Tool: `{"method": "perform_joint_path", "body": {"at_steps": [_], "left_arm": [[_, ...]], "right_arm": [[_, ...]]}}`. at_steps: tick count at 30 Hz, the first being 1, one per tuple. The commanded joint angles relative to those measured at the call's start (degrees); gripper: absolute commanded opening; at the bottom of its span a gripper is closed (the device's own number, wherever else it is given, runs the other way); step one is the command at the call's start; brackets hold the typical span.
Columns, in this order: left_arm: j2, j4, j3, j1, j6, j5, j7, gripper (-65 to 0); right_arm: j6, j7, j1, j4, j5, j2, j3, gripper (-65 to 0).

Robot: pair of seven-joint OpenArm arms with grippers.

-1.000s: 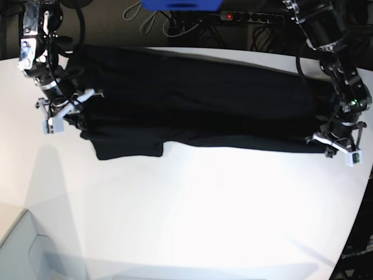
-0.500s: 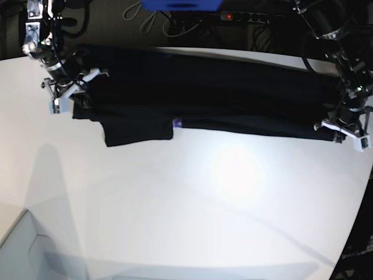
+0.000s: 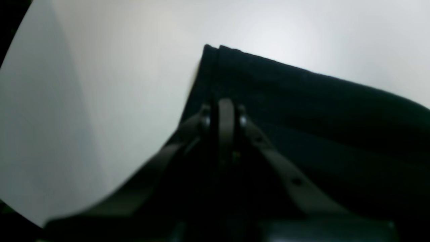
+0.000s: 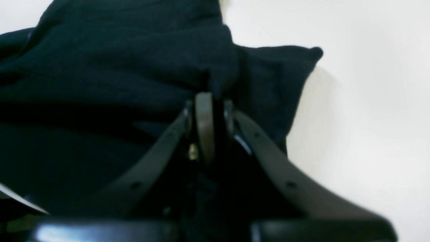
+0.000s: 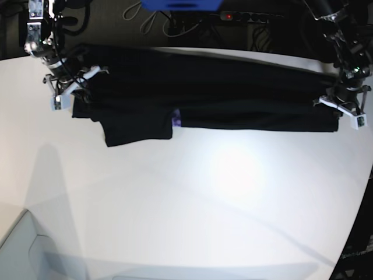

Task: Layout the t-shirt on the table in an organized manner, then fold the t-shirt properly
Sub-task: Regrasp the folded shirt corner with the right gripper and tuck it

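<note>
The black t-shirt (image 5: 204, 93) lies stretched in a long band across the far side of the white table (image 5: 192, 198). A sleeve (image 5: 137, 129) hangs toward the front at the left, with a small purple print (image 5: 177, 118) beside it. My right gripper (image 5: 69, 93) is shut on the shirt's left end; in the right wrist view its jaws (image 4: 210, 101) pinch black fabric (image 4: 117, 67). My left gripper (image 5: 341, 111) is shut on the shirt's right end; in the left wrist view it (image 3: 225, 107) pinches the folded edge (image 3: 302, 101).
Cables and a power strip (image 5: 250, 17) lie behind the table's far edge. The table's curved edge (image 5: 358, 216) runs down the right side. A pale grey box corner (image 5: 29, 251) sits at the front left.
Both grippers have pulled the shirt toward the far edge and held it taut. The band has become narrower and straighter, and the purple print now shows by the sleeve.
</note>
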Motion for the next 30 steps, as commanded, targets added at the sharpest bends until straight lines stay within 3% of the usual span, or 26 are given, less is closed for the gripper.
{"method": "perform_joint_path", "body": {"at_steps": [1,14,16,21,23,30], "left_arm": [[-0.9,0.9,-0.3,-0.1,0.1,-0.1,-1.5,-64.9],[-1.3,-6.7,-0.1,-2.0,0.1,-0.1,-1.5,-64.3],[-1.3,-6.7,0.0,-2.2,0.1,-0.1,-1.4,-61.4],[-1.1,-6.3,-0.2,-2.3,0.1,-0.1,-1.5,-45.1],[-1.1,-6.3,-0.2,-2.3,0.1,-0.1,-1.5,-41.7],[-0.9,-6.5,-0.2,-2.3,0.1,-0.1,-1.3,-41.6]], "right_arm": [[0.3,1.3,0.0,0.8,0.4,0.6,0.3,-65.0],[0.4,0.9,-1.6,1.1,0.4,0.8,-1.7,-64.3],[0.4,0.7,-1.7,1.0,0.4,0.9,-1.8,-57.5],[0.4,-1.6,-2.8,1.6,0.4,1.1,-1.4,-38.1],[0.4,-1.8,-3.4,2.3,0.5,1.1,-0.2,-32.7],[0.4,-1.7,-5.9,5.9,0.5,0.7,8.5,-29.3]]}}
